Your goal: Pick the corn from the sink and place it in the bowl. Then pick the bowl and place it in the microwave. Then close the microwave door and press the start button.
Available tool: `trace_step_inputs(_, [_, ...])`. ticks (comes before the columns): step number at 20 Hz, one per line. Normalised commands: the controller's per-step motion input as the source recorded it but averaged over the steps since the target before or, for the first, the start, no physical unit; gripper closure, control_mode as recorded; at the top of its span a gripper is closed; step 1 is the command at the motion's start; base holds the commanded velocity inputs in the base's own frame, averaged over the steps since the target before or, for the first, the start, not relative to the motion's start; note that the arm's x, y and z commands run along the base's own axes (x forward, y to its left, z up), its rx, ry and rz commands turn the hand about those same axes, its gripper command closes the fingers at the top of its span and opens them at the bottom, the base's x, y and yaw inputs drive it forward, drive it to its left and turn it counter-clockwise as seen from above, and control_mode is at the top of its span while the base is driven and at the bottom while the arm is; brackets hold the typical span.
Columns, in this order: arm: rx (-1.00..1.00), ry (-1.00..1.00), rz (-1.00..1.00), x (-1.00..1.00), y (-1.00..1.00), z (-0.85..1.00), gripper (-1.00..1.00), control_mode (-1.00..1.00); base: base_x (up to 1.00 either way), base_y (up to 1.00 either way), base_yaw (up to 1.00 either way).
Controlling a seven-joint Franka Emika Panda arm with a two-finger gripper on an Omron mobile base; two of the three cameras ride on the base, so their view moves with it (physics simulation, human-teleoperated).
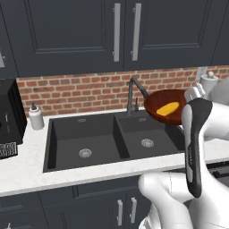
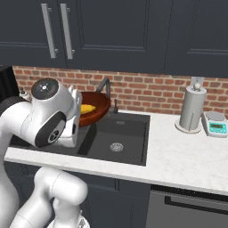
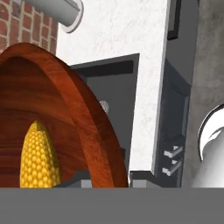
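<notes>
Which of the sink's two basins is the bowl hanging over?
The basin with the faucet at its back edge: the right-hand one in the left base view. The bowl, corn inside, hangs above it; the other basin has nothing over it.

Yellow corn, reddish-brown bowl, black sink, red brick backsplash.

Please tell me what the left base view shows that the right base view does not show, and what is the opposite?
Left base view alone: both basins of the sink with two drains, a white soap bottle at its left, and a black appliance at the far left.

Right base view alone: a small scale on the counter at the far right.

Both: the bowl raised above the sink with the corn lying in it, the faucet, the paper towel roll, the brick wall and the dark cabinets.
</notes>
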Motion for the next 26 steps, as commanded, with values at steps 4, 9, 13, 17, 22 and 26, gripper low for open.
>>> trace_step_inputs(4, [0.13,0.0,0.0,-0.28,0.39,0.04,1.0,-1.0,0.0,0.0,0.0])
trace_step_inputs(9, [0.0,0.0,0.0,0.0,0.0,0.0,1.0,1.0,-0.51,0.05,-0.02])
trace_step_inputs(13, [0.0,0.0,0.0,0.0,0.0,0.0,1.0,1.0,-0.99,-0.11,-0.09])
trace_step_inputs(17, [0.0,0.0,0.0,0.0,0.0,0.0,1.0,1.0,-1.0,-0.33,-0.13])
trace_step_inputs(22, [0.0,0.0,0.0,0.0,0.0,0.0,1.0,1.0,-0.85,-0.59,-0.28])
trace_step_inputs(26, [0.0,0.0,0.0,0.0,0.0,0.0,1.0,1.0,-0.17,-0.33,-0.66])
